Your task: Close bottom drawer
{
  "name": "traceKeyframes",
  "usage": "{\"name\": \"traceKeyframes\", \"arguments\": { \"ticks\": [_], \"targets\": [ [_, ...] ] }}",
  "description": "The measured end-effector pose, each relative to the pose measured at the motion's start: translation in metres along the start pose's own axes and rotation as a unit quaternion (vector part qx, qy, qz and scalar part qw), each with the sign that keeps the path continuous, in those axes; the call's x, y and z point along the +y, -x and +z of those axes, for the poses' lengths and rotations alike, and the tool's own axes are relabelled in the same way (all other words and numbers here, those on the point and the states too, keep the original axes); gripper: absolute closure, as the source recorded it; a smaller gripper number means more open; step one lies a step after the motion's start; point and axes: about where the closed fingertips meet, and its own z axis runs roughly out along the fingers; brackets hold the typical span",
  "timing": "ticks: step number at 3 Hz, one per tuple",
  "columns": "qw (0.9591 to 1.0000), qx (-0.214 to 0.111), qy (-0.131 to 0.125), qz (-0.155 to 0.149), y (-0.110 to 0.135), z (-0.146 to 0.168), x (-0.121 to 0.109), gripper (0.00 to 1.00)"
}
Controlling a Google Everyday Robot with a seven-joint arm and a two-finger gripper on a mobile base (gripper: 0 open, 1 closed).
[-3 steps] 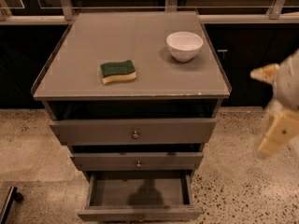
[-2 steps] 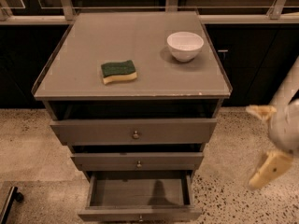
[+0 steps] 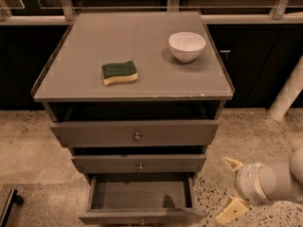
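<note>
Barely begun: bottom drawer (image 3: pixel 139 196) pulled well out, lowest of three under the worktop (image 3: pixel 142 41), with gripper (image 3: pixel 231 187) low at its right, near but apart, fingers (image 3: pixel 233 163) spread open on nothing, push yet to come.

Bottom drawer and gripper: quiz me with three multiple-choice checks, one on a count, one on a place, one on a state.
1. How many drawers does the cabinet have? A two, B three, C four.
2. Where is the gripper? A left of the cabinet, B low, right of the bottom drawer, C over the cabinet top.
3. The bottom drawer is: A pulled out, B shut flush, C removed.
Answers: 1 B, three fronts are stacked under the top. 2 B, it sits low at the drawer's right, apart from it. 3 A, its inside shows.
</note>
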Motion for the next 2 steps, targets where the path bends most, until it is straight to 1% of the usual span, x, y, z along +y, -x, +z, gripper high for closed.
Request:
{"name": "traceKeyframes", "arguments": {
  "ticks": [1, 2],
  "targets": [
    [0.9995, -0.009, -0.013, 0.028, -0.026, 0.063, -0.015, 0.00],
    [0.9982, -0.014, -0.048, 0.032, -0.028, 0.067, -0.034, 0.00]
  ]
}}
